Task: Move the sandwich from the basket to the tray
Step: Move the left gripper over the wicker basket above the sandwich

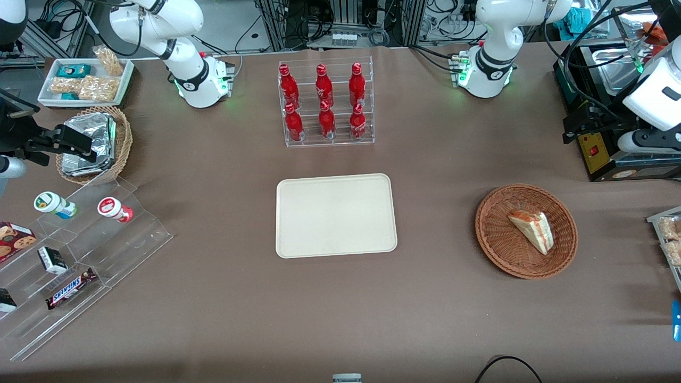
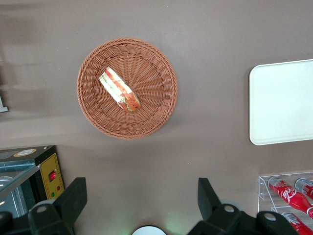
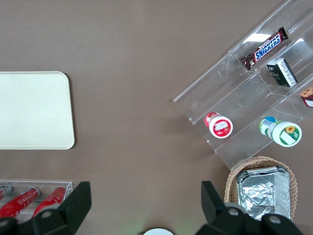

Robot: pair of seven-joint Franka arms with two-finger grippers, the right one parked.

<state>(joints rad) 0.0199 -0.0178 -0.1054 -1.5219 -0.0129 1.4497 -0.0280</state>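
Note:
The sandwich [image 1: 532,231], a white bread wedge with red-orange and green layers, lies in the reddish-brown wicker basket [image 1: 487,234] toward the working arm's end of the table. The cream tray [image 1: 335,215] lies flat and bare mid-table. My left gripper [image 1: 577,127] hangs high above the table, farther from the front camera than the basket. In the left wrist view the gripper [image 2: 142,196] is open wide and empty, well apart from the sandwich [image 2: 120,89], the basket [image 2: 93,112] and the tray [image 2: 283,103].
A clear rack of red bottles [image 1: 325,103] stands farther back than the tray. A black box with a red switch [image 1: 601,149] sits beside the gripper. A stepped acrylic shelf of snacks [image 1: 80,250], a tan basket of foil packets [image 1: 93,143] and a white snack tray [image 1: 85,80] lie toward the parked arm's end.

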